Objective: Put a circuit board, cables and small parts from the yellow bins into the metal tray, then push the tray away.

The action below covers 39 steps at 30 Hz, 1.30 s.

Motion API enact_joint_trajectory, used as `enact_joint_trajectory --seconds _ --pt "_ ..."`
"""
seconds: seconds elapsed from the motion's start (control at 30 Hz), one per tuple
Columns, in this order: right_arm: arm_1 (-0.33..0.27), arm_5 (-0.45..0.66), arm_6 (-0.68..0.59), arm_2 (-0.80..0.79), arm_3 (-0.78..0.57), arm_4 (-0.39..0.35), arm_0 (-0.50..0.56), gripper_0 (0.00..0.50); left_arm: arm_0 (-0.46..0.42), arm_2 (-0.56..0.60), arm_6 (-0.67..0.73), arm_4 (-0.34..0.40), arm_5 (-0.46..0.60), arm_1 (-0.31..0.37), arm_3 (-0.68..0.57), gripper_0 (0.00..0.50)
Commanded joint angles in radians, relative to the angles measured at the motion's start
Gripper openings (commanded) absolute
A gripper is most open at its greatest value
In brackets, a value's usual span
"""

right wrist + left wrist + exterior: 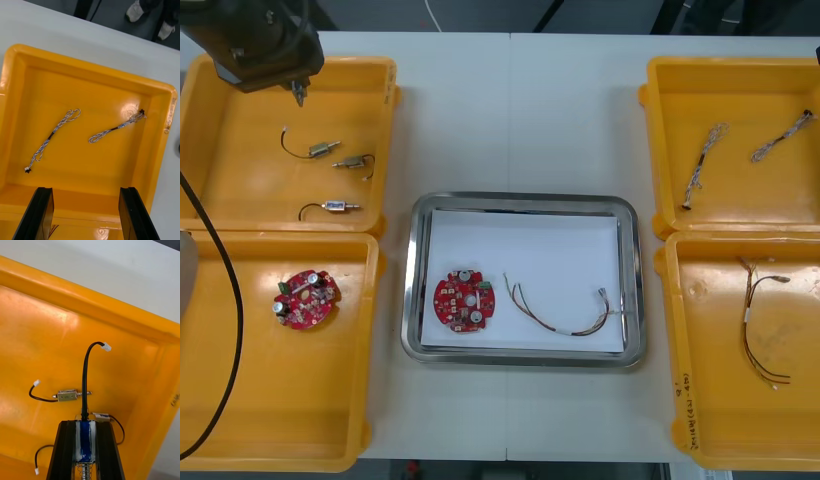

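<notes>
Grips a small metal part (85, 440) in the left claw (85, 427) over the far left yellow bin (240, 130), long axis along the fingers, black lead (84, 371) curving out past the tips. Holds the right claw (85, 189) spread wide above two blue-and-white cables (52, 137). Already in the metal tray (520, 200): circuit board (464, 299), red-and-yellow cable (565, 318). Probably left to do: this part, more cable, the push.

A light, matte table (510, 120) is spreading across the whole scene, and a thin seam (509, 110) is running straight down its middle toward the far edge. Beyond that edge a dark grey floor (480, 14) is showing, with a slanted black strut (548, 14) crossing it. The tabletop is lying evenly lit.
</notes>
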Motion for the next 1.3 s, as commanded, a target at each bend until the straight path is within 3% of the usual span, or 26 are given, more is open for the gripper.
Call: enact_joint_trajectory --seconds 0.03,0.33,0.47,0.8,1.3 --pt "-0.038 0.003 -0.047 -0.039 0.104 0.041 -0.084 0.500 0.020 0.004 0.024 0.047 0.088 0.044 -0.169 0.000" --pt "-0.036 0.003 -0.078 -0.052 0.273 0.084 -0.123 0.500 0.128 -0.061 0.134 0.118 0.208 0.040 -0.458 0.001" --pt "-0.036 0.003 -0.098 -0.052 0.354 0.093 -0.135 0.500 0.149 -0.121 0.196 0.110 0.246 0.012 -0.544 0.000" --pt "-0.036 -0.039 -0.172 -0.046 0.546 0.116 -0.219 0.500 0.149 -0.280 0.312 0.087 0.214 -0.063 -0.573 0.001" --pt "-0.003 -0.342 -0.182 -0.041 0.750 0.153 -0.233 0.500 0.163 -0.578 0.555 0.018 0.142 -0.117 -0.573 0.002"
